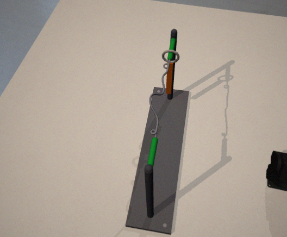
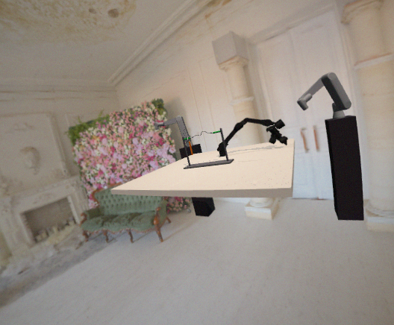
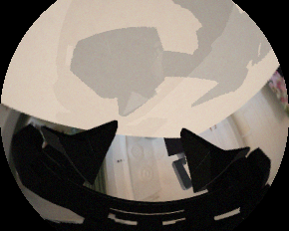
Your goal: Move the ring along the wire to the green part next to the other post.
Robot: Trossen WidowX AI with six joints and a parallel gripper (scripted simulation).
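Note:
The ring hangs around the green part by the far post, close to where the thin grey wire begins. Its orange handle hangs straight down beside that post. The other green part adjoins the near post. My gripper is open and empty, with its fingers wide apart in the wrist view. It is well away from the ring, beyond the near post's side in the exterior view.
The grey wire bends sideways and has small loops near both green parts. The posts stand on a dark base plate. A black part of my arm enters the top view at the right. Two grey arms stand on black pedestals in the background of the exterior view.

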